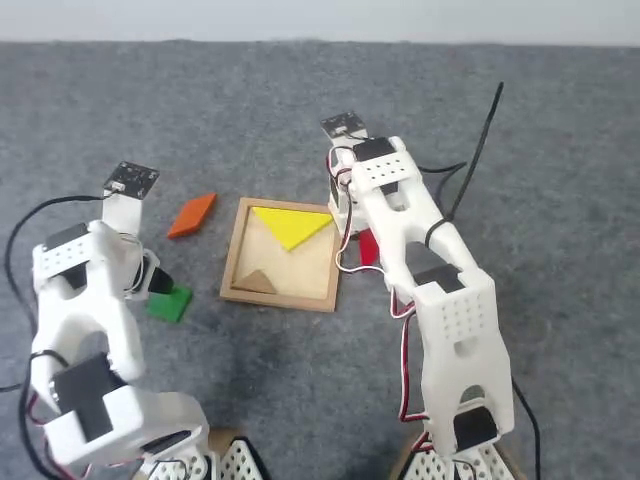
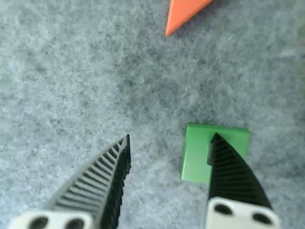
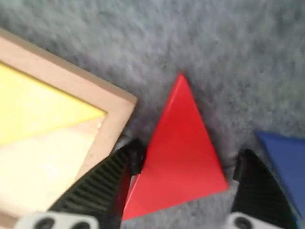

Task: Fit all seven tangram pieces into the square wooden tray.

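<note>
Right jaws spread astride red triangle (image 3: 178,148), one tip near tray (image 3: 114,102) rim, so closing may snag it or skid the piece; left jaws spread, one tip over green square (image 2: 195,152).

A yellow triangle (image 1: 290,226) and a small brown triangle (image 1: 255,283) were seated in the square wooden tray (image 1: 234,250). An orange parallelogram (image 1: 192,215), green square (image 1: 168,303), red triangle (image 3: 178,152) and blue piece (image 3: 283,152) were left outside.

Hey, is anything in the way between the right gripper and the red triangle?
Nothing visible. The right gripper is open with the red triangle between its fingers; the tray rim sits beside one finger, a blue piece beside the other.
</note>
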You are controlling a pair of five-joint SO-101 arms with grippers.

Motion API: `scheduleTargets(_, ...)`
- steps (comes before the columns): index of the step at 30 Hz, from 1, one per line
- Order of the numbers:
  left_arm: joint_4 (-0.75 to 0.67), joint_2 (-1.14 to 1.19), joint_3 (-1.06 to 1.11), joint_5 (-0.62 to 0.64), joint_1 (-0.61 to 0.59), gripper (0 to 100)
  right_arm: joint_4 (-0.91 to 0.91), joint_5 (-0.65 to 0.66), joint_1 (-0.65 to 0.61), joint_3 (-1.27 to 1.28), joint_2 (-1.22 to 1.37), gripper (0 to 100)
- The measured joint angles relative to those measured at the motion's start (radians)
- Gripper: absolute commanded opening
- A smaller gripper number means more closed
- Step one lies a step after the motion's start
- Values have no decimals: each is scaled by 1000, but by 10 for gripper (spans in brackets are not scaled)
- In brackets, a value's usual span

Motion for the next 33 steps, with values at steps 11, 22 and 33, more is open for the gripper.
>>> scheduleTargets(11, 0, 0, 0, 0, 0, 250, 60, -40, 0, 0, 3, 339)
scheduleTargets(22, 0, 0, 0, 0, 0, 250, 60, -40, -6, 0, 3, 251)
scheduleTargets(33, -25, -2, 15, 0, 0, 250, 60, -37, -6, 0, 3, 262)
